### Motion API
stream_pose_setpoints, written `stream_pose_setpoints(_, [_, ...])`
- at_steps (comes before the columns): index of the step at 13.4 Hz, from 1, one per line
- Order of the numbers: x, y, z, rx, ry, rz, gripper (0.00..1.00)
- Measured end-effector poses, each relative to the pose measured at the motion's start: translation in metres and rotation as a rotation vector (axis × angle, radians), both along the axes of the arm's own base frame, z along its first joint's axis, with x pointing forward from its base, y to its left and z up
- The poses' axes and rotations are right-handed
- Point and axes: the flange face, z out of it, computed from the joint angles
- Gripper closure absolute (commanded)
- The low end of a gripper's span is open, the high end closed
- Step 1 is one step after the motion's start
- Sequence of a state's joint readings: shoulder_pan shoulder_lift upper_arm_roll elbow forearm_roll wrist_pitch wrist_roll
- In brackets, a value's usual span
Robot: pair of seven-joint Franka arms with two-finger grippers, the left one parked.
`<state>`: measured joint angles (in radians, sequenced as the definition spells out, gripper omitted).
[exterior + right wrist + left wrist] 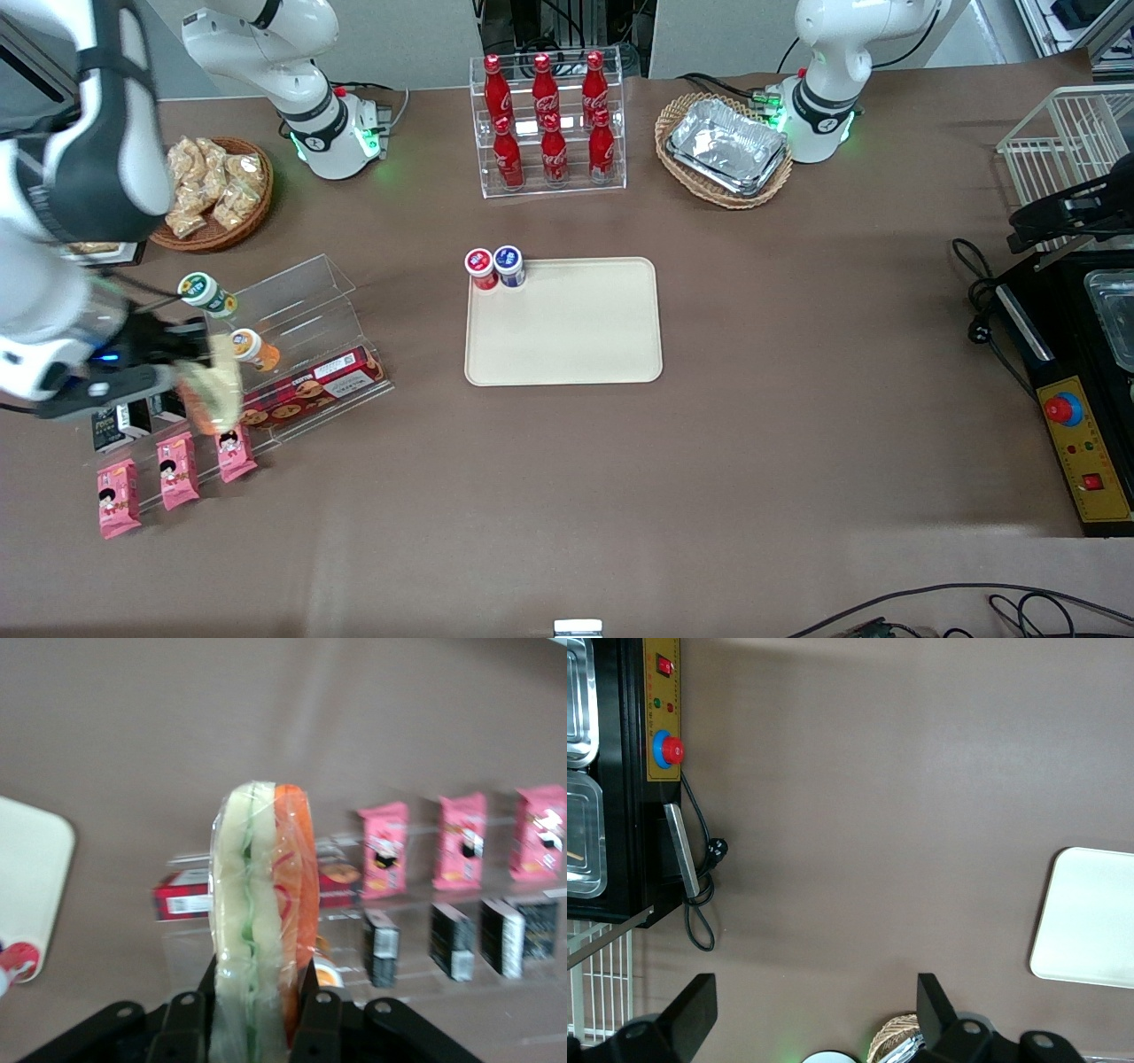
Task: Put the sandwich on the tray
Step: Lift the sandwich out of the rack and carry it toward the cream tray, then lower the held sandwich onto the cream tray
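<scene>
The gripper (257,1014) hangs above the clear display rack (301,354) at the working arm's end of the worktop (797,425), its jaws clamped on the wrapped sandwich (264,917), which shows orange and green filling. The sandwich is blurred in the front view. The cream tray (567,328) lies well apart, mid-worktop, with two small capped jars (494,266) at its corner. Red bottles (549,124) carry white script, too small to read; the pink packets (168,470) bear a cartoon face.

Front view looks steeply down over the whole bench (797,443). Right wrist camera sits close over the gripper (262,1014), seeing the tray (31,873) corner; left wrist shares that tray (1090,921).
</scene>
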<state>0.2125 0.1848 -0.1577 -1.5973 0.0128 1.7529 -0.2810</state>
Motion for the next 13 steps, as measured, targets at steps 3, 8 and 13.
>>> stream_pose_setpoints(3, [-0.006,0.074,-0.010,0.020,0.020,0.125,0.64])
stream_pose_setpoints(8, [-0.019,0.165,-0.055,0.043,0.098,0.284,0.62])
stream_pose_setpoints(13, [-0.033,0.255,-0.097,0.065,0.081,0.436,0.49])
